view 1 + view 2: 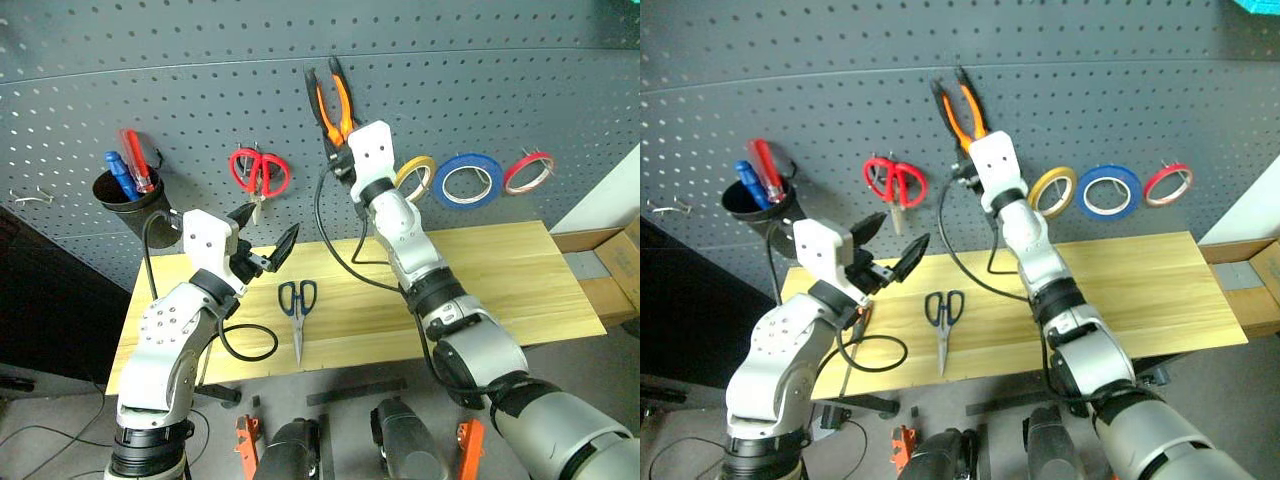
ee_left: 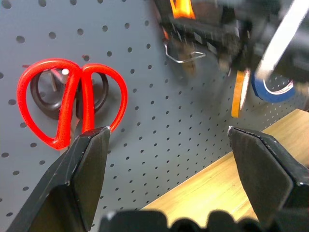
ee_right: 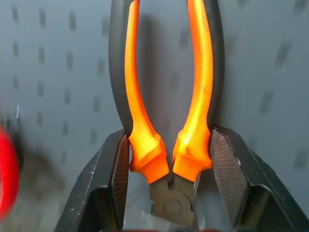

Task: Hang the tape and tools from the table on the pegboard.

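Right tool (image 3: 166, 164): closed on the pliers (image 1: 334, 100), its two black fingers pressing the orange-and-black handles just above the joint; the handles point up, in front of the pegboard (image 1: 450, 60).
Left tool (image 1: 268, 240): wide open and empty (raised above the surface, with the red scissors beyond it).
Surface (image 1: 500, 280): light wood planks, standing just below the pegboard.
Dark-blue scissors (image 1: 297, 310): lying flat on the surface near the front edge, handles toward the pegboard, blades toward the robot.
Blue tape (image 1: 468, 180): hanging on the pegboard, between the yellow roll (image 1: 415, 176) and the red roll (image 1: 528, 172).
Red scissors (image 1: 259, 172): hanging on a hook, handles up, to the left of the pliers.
Black cup (image 1: 128, 200): fixed on the pegboard at the left, holding a red screwdriver (image 1: 136, 160) and a blue screwdriver (image 1: 120, 174).
Empty hook (image 2: 182, 55): a bare wire hook on the pegboard, just below the pliers in the left wrist view.
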`<action>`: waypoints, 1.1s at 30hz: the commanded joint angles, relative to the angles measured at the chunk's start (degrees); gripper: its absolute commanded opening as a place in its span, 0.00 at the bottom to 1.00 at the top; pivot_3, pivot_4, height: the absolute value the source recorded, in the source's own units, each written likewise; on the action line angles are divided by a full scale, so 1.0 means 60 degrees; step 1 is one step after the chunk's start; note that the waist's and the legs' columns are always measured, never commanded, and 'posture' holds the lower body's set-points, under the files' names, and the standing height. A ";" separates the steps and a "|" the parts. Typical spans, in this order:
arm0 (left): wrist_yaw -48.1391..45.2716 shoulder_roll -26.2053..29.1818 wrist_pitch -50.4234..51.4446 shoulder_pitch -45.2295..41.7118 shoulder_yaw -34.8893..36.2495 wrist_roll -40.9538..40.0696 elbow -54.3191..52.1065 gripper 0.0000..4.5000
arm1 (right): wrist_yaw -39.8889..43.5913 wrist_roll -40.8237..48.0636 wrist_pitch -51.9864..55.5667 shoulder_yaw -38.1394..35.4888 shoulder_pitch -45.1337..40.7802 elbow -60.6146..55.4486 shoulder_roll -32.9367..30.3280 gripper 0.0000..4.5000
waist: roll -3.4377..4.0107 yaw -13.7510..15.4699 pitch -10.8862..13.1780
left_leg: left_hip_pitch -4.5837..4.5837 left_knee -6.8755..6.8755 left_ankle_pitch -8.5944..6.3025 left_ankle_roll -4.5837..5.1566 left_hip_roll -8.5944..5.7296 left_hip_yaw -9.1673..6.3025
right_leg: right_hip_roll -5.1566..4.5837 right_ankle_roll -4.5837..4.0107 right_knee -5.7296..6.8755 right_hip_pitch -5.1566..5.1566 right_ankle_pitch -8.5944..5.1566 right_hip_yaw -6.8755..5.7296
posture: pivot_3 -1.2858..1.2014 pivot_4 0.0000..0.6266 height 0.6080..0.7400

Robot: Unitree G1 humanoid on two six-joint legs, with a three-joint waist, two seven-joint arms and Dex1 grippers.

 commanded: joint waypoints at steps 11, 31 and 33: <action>-0.0020 0.0102 0.0116 -0.0136 -0.0285 0.0096 0.0103 0.93 | 0.1269 0.0586 0.4014 0.0055 0.1585 -0.4033 -0.0171 0.87 | -0.0001 0.0030 -0.0001 | -0.0005 -0.0003 -0.0004 -0.0005 0.0007 0.0001 | 0.0007 -0.0002 -0.0008 -0.0003 0.0001 0.0001 | 0.45 0.32 1.00; 0.2002 -0.0662 0.5566 0.0488 -0.2339 0.1222 0.0986 0.93 | 0.5793 0.4942 1.2570 0.1159 0.5188 -1.2889 -0.4189 0.99 | -0.0011 0.0254 0.0008 | -0.0030 -0.0005 -0.0035 0.0039 0.0011 -0.0011 | 0.0010 -0.0002 -0.0021 -0.0020 0.0001 -0.0001 | 0.42 0.38 1.00; 0.2394 -0.1026 0.5822 0.0262 -0.2428 0.1461 0.1400 0.93 | 0.5765 0.5113 1.2714 0.1191 0.5159 -1.2987 -0.4218 0.99 | -0.0017 0.0262 0.0011 | -0.0030 -0.0003 -0.0036 0.0039 0.0013 -0.0016 | 0.0010 -0.0003 -0.0018 -0.0016 0.0003 -0.0009 | 0.42 0.38 1.00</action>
